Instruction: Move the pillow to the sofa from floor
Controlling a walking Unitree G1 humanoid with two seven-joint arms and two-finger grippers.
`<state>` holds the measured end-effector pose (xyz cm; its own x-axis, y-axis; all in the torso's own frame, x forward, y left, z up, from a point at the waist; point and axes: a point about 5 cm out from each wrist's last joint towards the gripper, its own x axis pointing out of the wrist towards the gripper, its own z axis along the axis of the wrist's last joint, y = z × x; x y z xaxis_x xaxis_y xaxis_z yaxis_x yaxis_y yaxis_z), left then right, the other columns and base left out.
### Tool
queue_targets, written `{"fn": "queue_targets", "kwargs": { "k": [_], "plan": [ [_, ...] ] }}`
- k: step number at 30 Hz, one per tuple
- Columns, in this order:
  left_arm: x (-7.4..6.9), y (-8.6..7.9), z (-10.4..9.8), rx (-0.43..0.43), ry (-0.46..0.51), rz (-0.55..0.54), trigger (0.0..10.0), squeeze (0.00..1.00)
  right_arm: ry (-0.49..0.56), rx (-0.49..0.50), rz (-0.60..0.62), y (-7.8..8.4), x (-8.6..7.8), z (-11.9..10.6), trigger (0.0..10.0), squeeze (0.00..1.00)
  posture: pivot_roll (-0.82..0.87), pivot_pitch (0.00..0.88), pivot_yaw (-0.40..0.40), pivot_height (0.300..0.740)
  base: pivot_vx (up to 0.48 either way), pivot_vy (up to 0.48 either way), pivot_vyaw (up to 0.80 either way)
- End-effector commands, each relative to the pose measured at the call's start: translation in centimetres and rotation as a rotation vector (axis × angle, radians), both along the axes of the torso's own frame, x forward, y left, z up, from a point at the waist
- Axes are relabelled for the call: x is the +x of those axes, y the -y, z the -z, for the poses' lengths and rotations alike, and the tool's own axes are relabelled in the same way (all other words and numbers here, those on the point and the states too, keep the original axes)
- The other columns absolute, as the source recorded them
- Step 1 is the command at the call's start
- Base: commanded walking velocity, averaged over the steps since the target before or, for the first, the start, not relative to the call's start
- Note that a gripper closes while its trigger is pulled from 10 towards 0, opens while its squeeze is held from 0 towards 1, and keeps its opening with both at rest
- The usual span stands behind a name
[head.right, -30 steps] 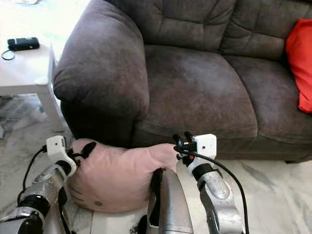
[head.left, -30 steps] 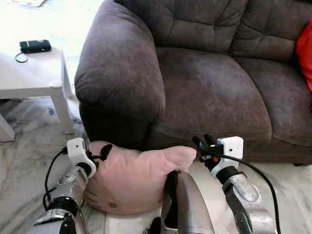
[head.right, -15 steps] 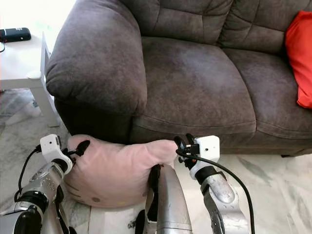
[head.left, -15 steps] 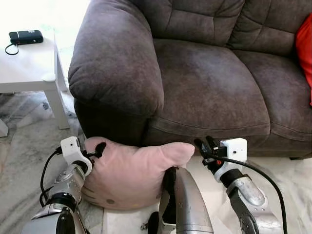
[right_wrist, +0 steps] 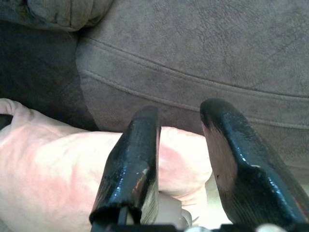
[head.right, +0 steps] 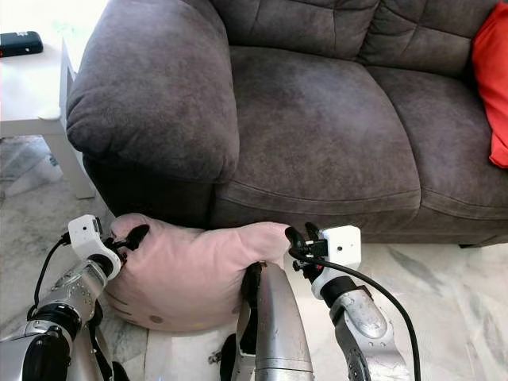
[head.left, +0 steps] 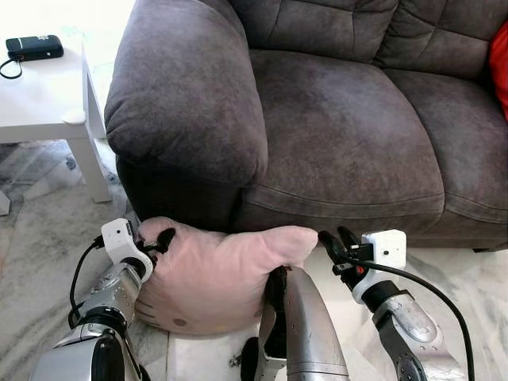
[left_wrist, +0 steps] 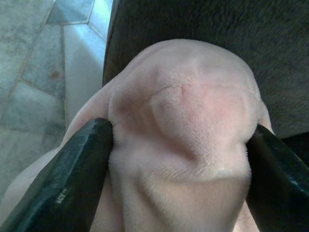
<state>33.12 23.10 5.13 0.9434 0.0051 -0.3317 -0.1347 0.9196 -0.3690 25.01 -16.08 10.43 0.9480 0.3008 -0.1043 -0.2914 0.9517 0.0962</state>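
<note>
In the left eye view, the pink pillow is lying on the floor, pressed against the foot of the brown sofa just below its left armrest. Its left corner is being pinched by the left hand, while the right hand is being held beside the right corner, fingers slightly parted and gripping nothing. A white desk carrying a black device is standing at the far left, well apart from the lifting path.

In the right eye view, a red cushion is resting at the sofa's far right, so the middle seat is being left free for the pillow.

In the left wrist view, the plush is being bunched between the two black fingers; the pillow is judged light, soft and easily squashed, not fragile, so a corner grip should suffice, though sagging is to be expected.

In the right wrist view, the fingers are hovering narrowly apart, just short of the right corner, which seems the natural second hold. The sofa's front edge is judged the only obstacle to be cleared.
</note>
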Motion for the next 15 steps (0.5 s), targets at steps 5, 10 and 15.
{"fn": "queue_targets", "kwargs": {
  "k": [5, 10, 15],
  "plan": [
    [-0.43, 0.91, 1.02, -0.035, -0.043, 0.025, 0.0, 0.00, -0.013, -0.013, 0.006, 0.38, -0.12, 0.00, 10.0, 0.00, -0.12, 0.198, -0.284, 0.427, 0.000, 0.000, 0.00],
    [-0.64, 0.53, 1.13, -0.027, -0.042, 0.017, 0.0, 0.00, -0.012, -0.009, 0.002, 0.13, 0.11, 0.02, 10.0, 0.00, -0.11, 0.194, -0.281, 0.427, 0.000, 0.000, 0.00],
    [-0.68, 0.34, 1.10, -0.025, -0.039, 0.012, 0.0, 0.00, -0.009, -0.003, 0.005, 0.00, 0.28, 0.00, 10.0, 0.00, -0.11, 0.193, -0.275, 0.427, 0.000, 0.000, 0.00]
  ]
}}
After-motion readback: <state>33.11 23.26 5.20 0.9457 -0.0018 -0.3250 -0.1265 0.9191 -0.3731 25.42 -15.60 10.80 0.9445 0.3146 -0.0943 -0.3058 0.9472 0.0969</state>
